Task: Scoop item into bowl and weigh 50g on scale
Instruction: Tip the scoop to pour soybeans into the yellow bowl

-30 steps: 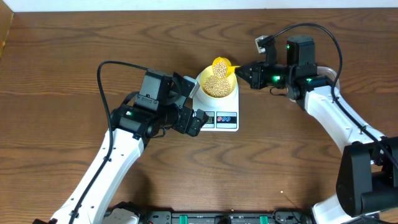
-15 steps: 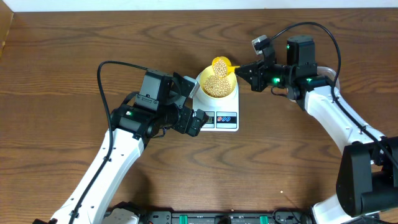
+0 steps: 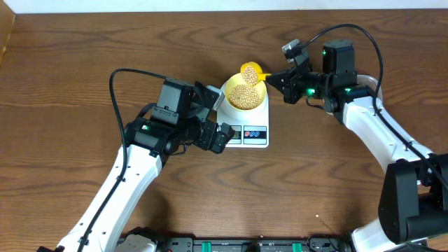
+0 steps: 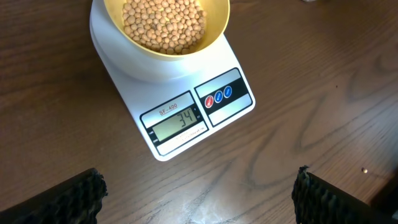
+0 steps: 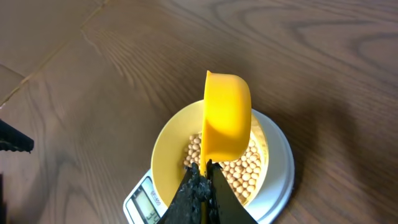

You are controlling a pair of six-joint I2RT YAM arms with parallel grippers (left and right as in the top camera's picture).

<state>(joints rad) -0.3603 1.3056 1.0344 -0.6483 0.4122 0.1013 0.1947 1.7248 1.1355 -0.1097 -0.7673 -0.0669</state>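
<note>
The pale yellow bowl sits on the white scale and holds a heap of beige beans. The scale's display reads 34. My right gripper is shut on the handle of a bright yellow measuring spoon. The spoon hangs tilted over the bowl's far rim, with beans showing in it from overhead. My left gripper stands open at the scale's left front, nothing between its fingers.
The brown wooden table runs to a pale edge at the back. Black cables loop over both arms. The right arm's base stands at the front right corner.
The right wrist has rolled a little and the spoon's cup has shifted slightly up and back over the bowl's rim. The left arm has not moved.
</note>
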